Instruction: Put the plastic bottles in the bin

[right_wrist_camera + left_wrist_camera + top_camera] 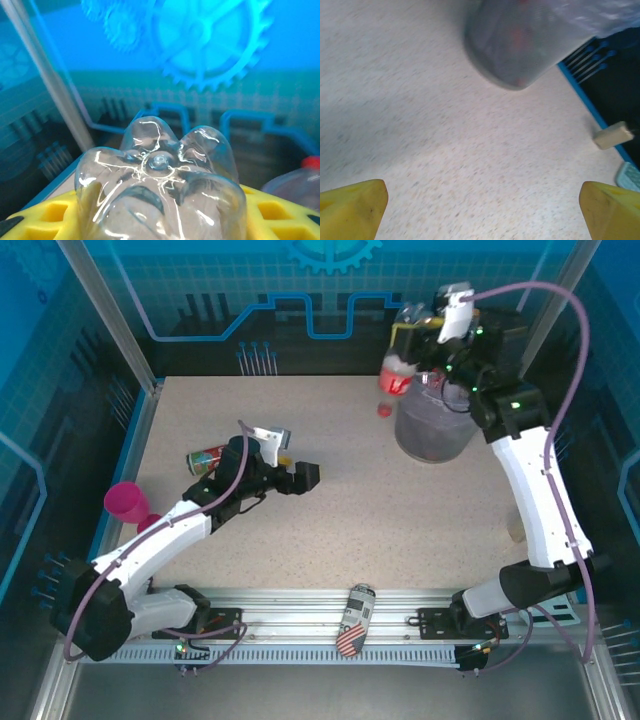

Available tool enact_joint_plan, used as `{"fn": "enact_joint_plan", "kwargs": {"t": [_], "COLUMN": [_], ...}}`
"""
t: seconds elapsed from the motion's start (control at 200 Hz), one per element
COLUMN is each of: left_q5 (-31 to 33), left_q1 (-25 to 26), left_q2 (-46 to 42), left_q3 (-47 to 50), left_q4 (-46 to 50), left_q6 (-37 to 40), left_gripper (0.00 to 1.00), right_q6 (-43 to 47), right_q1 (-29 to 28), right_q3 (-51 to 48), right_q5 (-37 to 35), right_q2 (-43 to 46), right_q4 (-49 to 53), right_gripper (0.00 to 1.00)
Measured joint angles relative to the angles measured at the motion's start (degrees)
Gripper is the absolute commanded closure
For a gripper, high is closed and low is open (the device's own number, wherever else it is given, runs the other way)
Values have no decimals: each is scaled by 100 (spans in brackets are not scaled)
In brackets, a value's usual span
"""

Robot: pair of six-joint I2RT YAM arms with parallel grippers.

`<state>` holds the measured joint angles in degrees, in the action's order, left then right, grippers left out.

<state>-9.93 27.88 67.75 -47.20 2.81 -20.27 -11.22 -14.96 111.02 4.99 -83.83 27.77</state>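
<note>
My right gripper (pixel 160 220) is pinched around a clear bottle (pixel 160 175), up beside the bin (pixel 435 435). Looks empty: light, crushable, slippery, so I'd grip mid-body gently. Left gripper (pixel 480 210) is spread wide, holding nothing.

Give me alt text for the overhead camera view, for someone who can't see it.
The right gripper holds a clear red-labelled bottle up beside the rim of the grey bin at the far right. The left gripper is open mid-table, and a pink cup stands at the left edge.

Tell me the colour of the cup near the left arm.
The cup is pink; top external view shows it best.
</note>
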Motion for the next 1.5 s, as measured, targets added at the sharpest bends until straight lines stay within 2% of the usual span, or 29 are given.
{"fn": "enact_joint_plan", "kwargs": {"t": [0.235,0.405,0.53,0.8,1.181,1.501], "left_q5": [472,909,1071,1351,1425,1425], "left_q1": [-72,-85,-101,-118,-153,-153], "left_q2": [-339,-415,-417,-503,-509,-509], "left_q3": [42,42,42,42,42,44], "left_q4": [861,1300,1513,1725,1777,1775], "left_q6": [-192,-295,-382,-522,-643,-686], "left_gripper": [1,1,1,1,1,1], "right_q6": [903,1438,1624,1639,1600,1600], "right_q1": [654,922,977,1130,1145,1200], "right_q3": [1368,2859,3661,3700,3670,3626], "right_q5": [-1244,-1963,-2153,-2138,-1956,-1954], "right_q2": [-435,-1696,-2531,-3060,-3615,-4052], "right_q4": [271,839,1488,2361,2503,2444], "right_gripper": [60,60,61,63,58,38]}}
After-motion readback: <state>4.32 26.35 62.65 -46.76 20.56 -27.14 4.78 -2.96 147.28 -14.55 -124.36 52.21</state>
